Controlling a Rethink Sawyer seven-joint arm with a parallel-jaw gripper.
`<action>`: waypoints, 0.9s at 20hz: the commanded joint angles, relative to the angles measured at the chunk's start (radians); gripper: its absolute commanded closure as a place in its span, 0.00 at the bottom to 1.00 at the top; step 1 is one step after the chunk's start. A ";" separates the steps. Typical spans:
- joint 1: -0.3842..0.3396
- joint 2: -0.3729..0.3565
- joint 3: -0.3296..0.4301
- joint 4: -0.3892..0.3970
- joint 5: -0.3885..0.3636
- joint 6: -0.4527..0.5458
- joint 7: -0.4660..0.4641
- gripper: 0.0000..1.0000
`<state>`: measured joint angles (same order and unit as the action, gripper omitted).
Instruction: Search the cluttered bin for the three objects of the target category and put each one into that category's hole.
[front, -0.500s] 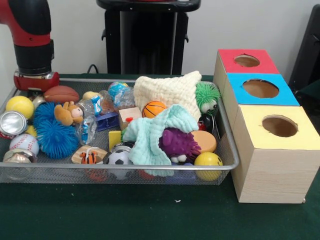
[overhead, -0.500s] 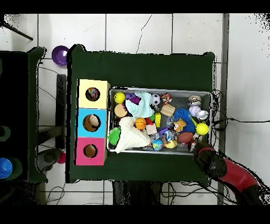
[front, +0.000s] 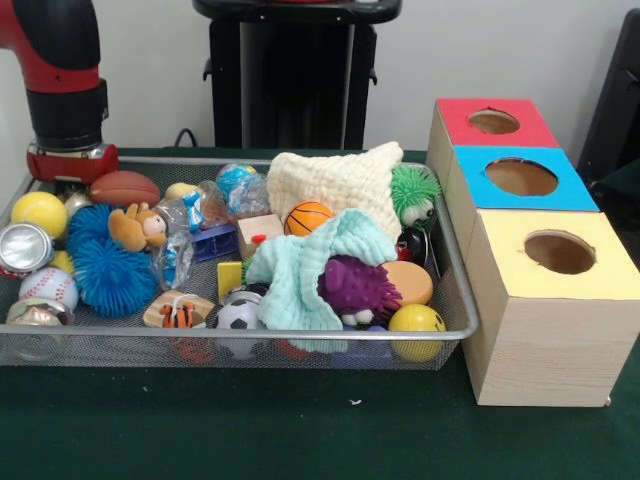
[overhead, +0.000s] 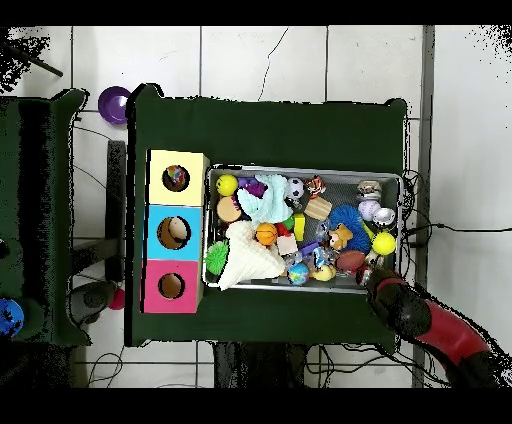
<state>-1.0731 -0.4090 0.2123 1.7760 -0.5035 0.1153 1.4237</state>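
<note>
The silver wire-mesh bin (front: 240, 337) is packed with toys: a brown football (front: 122, 187), a small basketball (front: 307, 217), a baseball (front: 48, 287), a soccer ball (front: 238, 316) and two yellow balls (front: 39, 212) (front: 416, 320). My gripper (front: 68, 180) hangs at the bin's far left corner, just behind the football. Its tips are hidden behind the bin's contents. In the overhead view the arm's end (overhead: 380, 287) sits over the bin's lower right corner (overhead: 398, 288).
Three wooden boxes stand right of the bin, each with a round hole: red lid (front: 455, 115), blue lid (front: 580, 195), yellow lid (front: 500, 235). A cream knitted cloth (front: 330, 180) and a mint cloth (front: 310, 265) cover some toys. A blue spiky ball (front: 105, 265) and a can (front: 25, 247) lie at left.
The arm has not moved at the bin's corner. Nothing in the bin has moved.
</note>
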 joint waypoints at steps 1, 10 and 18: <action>0.044 0.058 0.150 0.044 0.076 0.090 0.126 0.00; 0.101 0.024 0.107 0.070 0.110 0.083 0.154 0.00; 0.194 -0.084 0.037 0.130 0.159 0.094 0.198 0.00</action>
<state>-0.9396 -0.4440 0.2054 1.8364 -0.4227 0.1153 1.4241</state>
